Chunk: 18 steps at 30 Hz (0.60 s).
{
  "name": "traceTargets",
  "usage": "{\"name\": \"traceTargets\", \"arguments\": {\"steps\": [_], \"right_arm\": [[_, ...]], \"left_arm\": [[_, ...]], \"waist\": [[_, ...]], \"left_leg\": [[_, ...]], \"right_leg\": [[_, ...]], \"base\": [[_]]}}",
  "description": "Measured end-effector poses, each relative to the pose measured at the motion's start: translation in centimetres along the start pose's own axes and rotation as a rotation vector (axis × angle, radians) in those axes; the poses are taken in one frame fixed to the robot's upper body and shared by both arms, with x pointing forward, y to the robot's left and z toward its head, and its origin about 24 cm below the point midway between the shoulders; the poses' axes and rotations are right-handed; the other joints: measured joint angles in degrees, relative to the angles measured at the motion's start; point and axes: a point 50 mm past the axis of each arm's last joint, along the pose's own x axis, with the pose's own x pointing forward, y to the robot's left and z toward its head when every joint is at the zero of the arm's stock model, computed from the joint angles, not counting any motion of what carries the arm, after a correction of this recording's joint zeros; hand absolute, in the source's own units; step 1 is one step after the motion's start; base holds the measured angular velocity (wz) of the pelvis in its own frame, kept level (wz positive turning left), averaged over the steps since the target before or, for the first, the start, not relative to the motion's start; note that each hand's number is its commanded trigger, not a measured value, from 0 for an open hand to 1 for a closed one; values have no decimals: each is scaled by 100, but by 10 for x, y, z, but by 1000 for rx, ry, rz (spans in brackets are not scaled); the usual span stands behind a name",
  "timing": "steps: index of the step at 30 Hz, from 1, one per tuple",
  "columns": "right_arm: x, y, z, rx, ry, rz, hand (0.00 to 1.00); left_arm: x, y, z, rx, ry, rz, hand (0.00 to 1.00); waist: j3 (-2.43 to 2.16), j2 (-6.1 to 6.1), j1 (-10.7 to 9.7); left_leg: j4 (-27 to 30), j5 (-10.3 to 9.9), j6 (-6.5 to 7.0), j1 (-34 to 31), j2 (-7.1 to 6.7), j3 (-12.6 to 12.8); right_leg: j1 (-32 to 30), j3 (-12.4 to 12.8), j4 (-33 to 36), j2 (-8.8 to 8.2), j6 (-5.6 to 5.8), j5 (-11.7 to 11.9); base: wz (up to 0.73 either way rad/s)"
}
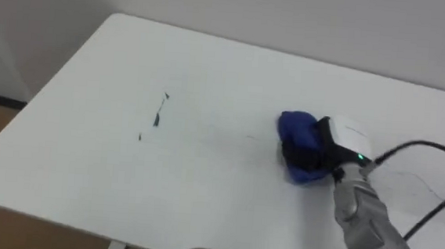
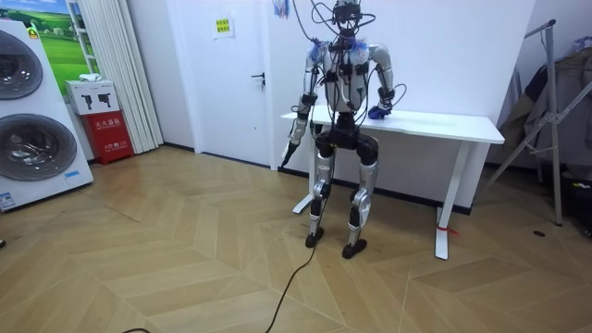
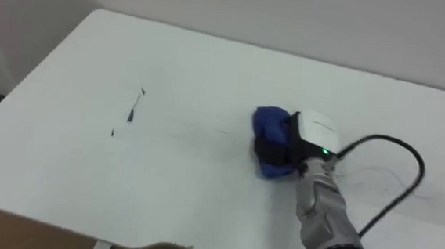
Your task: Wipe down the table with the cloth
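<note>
A white table (image 1: 211, 69) lies before me, with a few dark marks (image 1: 159, 114) left of its middle. My right hand (image 1: 324, 147) rests on the tabletop right of centre, its fingers curled round a blue cloth (image 1: 296, 137) that is pressed onto the surface. In the right eye view the same cloth (image 3: 269, 136) sits under my right hand (image 3: 299, 146), well to the right of the marks (image 3: 133, 106). In the room view I stand at the table (image 2: 462, 125) with my right hand (image 2: 377, 112) on it. My left hand (image 2: 289, 148) hangs at my side below the table's edge.
A grey wall rises just behind the table's far edge. Wooden floor shows past the table's left and near edges. In the room view, a white door (image 2: 222, 74), two washing machines (image 2: 32, 139) and a metal stand (image 2: 555, 111) surround the spot.
</note>
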Motion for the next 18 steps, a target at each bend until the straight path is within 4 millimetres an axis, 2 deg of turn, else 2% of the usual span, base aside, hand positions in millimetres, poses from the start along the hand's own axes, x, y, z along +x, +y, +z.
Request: {"name": "traceTargets", "arguments": {"steps": [1, 3, 4, 5, 6, 7, 8, 11, 13, 16, 18], "right_arm": [[0, -2, -3, -5, 4, -13, 100], [-6, 0, -20, 23, 43, -49, 100], [-9, 1, -28, 45, 71, -62, 100], [-20, 7, -44, 75, 130, -81, 100], [-29, 10, -58, 98, 176, -101, 100], [-35, 13, -65, 105, 200, -105, 100], [-47, 18, -81, 115, 258, -121, 100], [-70, 20, -109, 125, 369, -156, 100], [-73, 19, -114, 132, 394, -167, 100], [-65, 17, -110, 138, 394, -155, 100], [-55, 13, -102, 119, 387, -138, 100]], "left_arm": [[0, 1, -1, -17, 9, 14, 0], [-1, 7, -6, -19, 26, 47, 0], [-1, 8, -6, -22, 26, 50, 0], [-1, 11, -9, -23, 34, 56, 0], [-2, 15, -16, -16, 46, 65, 0], [-2, 18, -20, -13, 56, 73, 0], [-3, 22, -28, -4, 73, 86, 0], [-4, 29, -34, 8, 84, 84, 0], [-3, 30, -33, 6, 75, 81, 0], [-2, 23, -21, -4, 29, 63, 0], [-1, 15, -10, 0, 2, 42, 0]], "waist": [[-2, -4, -11], [-3, -69, -250], [-1, -75, -293], [1, -90, -392], [8, -127, -483], [5, -163, -559], [-16, -197, -665], [-29, -204, -831], [-41, -181, -842], [-40, -135, -829], [-31, -71, -702]], "left_leg": [[-61, 19, -7, 1, -7, -64], [-189, 90, -7, 17, -56, -283], [-205, 91, -8, 31, -63, -310], [-231, 91, -9, 74, -91, -384], [-277, 91, -8, 159, -144, -396], [-287, 91, -8, 193, -183, -414], [-293, 90, -8, 261, -221, -432], [-286, 84, 1, 381, -265, -415], [-287, 81, 4, 417, -270, -373], [-307, 80, 6, 438, -265, -344], [-385, 62, 34, 489, -226, -218]], "right_leg": [[4, -61, -3, -2, -43, -28], [119, -189, -126, -20, -11, -21], [173, -209, -168, -20, 28, -11], [273, -216, -219, -37, 213, 31], [362, -187, -221, -113, 626, 45], [438, -187, -248, -146, 710, -4], [602, -212, -358, -160, 779, -16], [842, -295, -503, -193, 827, 7], [871, -292, -494, -206, 835, 6], [869, -274, -468, -202, 841, 11], [802, -132, -429, -166, 839, 13]], "base": [[35], [57], [61], [45], [41], [34], [28], [15], [0], [-5], [-35]]}}
